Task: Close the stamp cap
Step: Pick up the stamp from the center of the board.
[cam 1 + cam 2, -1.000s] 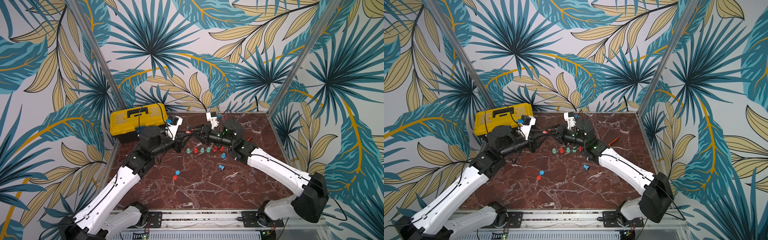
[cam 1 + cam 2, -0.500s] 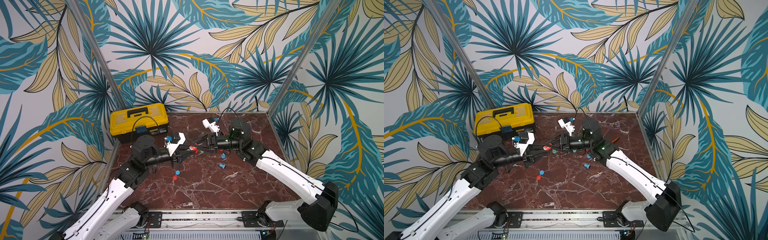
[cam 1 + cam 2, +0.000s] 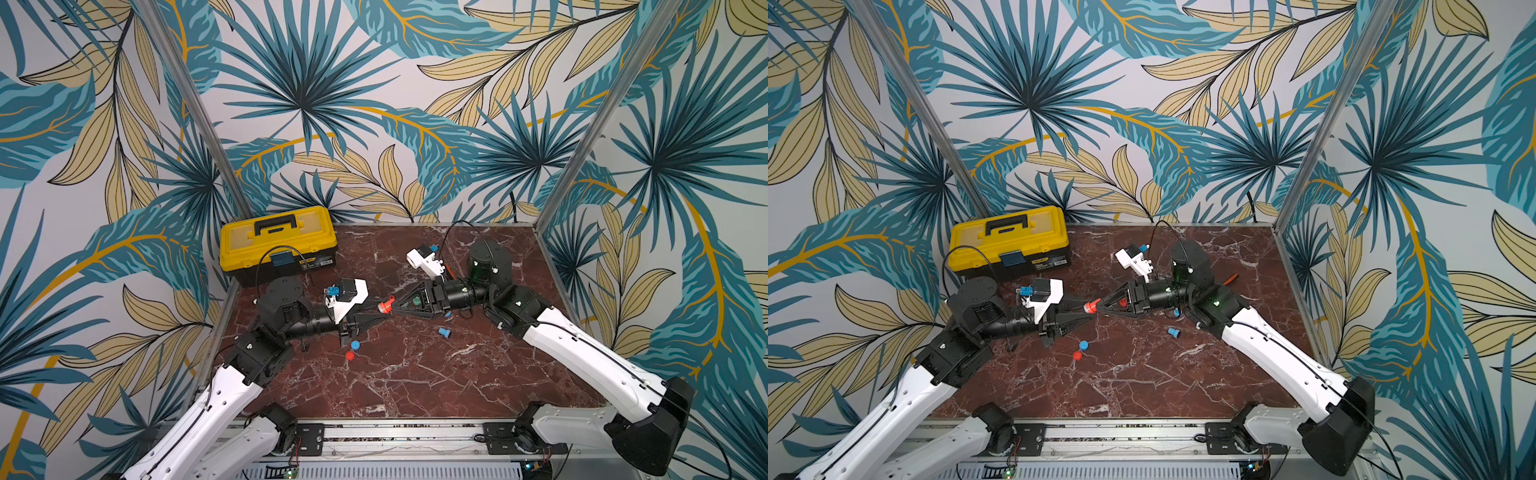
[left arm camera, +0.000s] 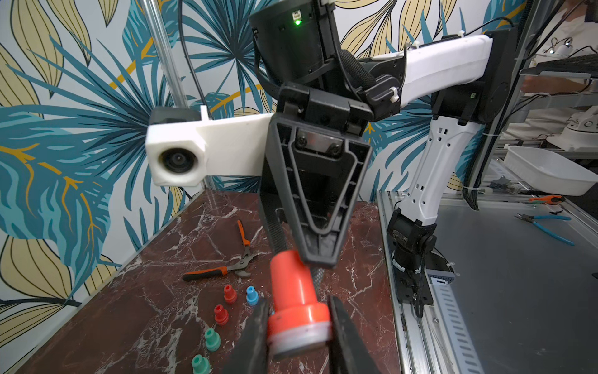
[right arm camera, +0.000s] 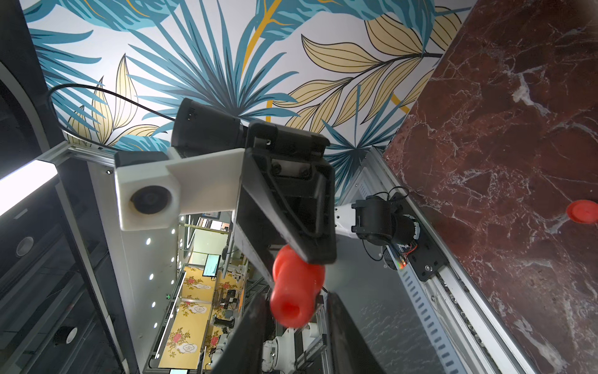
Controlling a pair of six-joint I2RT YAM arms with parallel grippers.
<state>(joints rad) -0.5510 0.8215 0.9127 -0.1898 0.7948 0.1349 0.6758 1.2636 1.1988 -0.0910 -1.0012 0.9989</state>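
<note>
A red stamp [image 4: 296, 304] hangs above the table between my two arms. My left gripper [image 4: 297, 312] is shut on its wide base, which ends in a pale rim. The stamp's narrow handle [image 5: 293, 291] points into my right gripper [image 5: 296, 299], whose jaws stand on either side of it with thin gaps, open. In both top views the two grippers meet tip to tip at the stamp [image 3: 386, 306] [image 3: 1090, 307]. A loose red cap [image 3: 350, 355] lies on the table below my left gripper [image 3: 380, 311], also in the right wrist view as a red cap [image 5: 582, 212].
A yellow toolbox [image 3: 277, 241] stands at the back left. Several small red, blue and green stamps [image 4: 221, 314] sit in a row near orange-handled pliers [image 4: 216, 272]. A blue cap [image 3: 355, 344] and a blue stamp [image 3: 444, 331] lie loose mid-table.
Both arms came forward from behind the row of stamps toward the table's middle, the left one carrying the red stamp. The right jaws still stand open around its handle.
</note>
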